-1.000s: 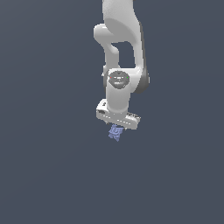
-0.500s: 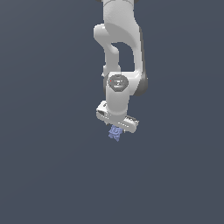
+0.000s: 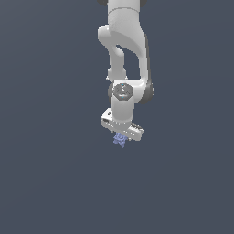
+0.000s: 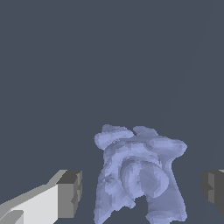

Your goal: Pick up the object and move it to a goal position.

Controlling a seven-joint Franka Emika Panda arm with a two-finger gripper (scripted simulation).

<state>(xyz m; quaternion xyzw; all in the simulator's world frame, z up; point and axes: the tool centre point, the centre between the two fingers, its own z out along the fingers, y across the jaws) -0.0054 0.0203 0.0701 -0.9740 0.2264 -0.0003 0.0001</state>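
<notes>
The gripper has come down a little since the earlier frames, white arm (image 3: 124, 55) still hung straight down, wrist tilted, end effector (image 3: 120, 140) spread, its fingers (image 4: 70, 194) seen apart from the object (image 3: 120, 140), periwinkle lump placed between them, directly under the end effector.

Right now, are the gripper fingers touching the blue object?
Apart. The wrist view shows plain grey gaps between the object and both fingers of the gripper.
</notes>
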